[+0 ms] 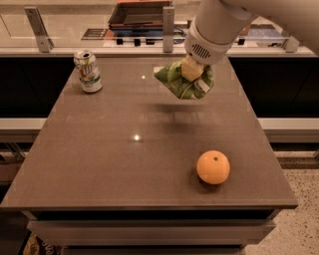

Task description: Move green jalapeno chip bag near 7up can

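Note:
The green jalapeno chip bag (178,83) hangs in the air above the middle back of the table, crumpled, held from above by my gripper (193,74), which is shut on it. Its shadow falls on the tabletop just below it. The 7up can (88,71) stands upright near the table's back left corner, well to the left of the bag and apart from it.
An orange (213,167) sits near the front right of the brown table (114,164). A counter with metal posts (168,22) and a dark tray (139,15) runs behind the table. My white arm (219,22) comes in from the upper right.

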You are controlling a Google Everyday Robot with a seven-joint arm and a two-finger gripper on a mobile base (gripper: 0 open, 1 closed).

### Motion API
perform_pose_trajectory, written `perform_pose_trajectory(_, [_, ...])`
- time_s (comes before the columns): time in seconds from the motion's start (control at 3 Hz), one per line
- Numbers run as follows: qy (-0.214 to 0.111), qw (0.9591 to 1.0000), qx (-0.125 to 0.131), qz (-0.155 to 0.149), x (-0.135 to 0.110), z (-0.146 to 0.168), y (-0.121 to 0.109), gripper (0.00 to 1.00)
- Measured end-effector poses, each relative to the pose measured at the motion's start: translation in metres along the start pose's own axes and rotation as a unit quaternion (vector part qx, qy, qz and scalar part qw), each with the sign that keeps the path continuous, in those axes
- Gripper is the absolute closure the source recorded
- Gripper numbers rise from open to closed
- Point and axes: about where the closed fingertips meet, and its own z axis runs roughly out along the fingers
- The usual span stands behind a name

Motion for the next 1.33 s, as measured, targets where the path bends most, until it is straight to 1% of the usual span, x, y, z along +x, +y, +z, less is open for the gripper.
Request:
perform_pose_trajectory(0.33, [-0.013, 0.9995, -0.001, -0.029, -0.028, 0.001, 0.0, 1.0])
perform_pose_trajectory(0.67, [-0.039, 0.9984, -0.007, -0.041, -0.053, 0.011, 0.0, 1.0])
perform_pose_trajectory(1.0, [-0.071, 0.9962, -0.015, -0.049, -0.075, 0.027, 0.005, 1.0])
perform_pose_trajectory(1.33, [-0.097, 0.9943, -0.007, -0.044, -0.093, 0.042, 0.004, 1.0])
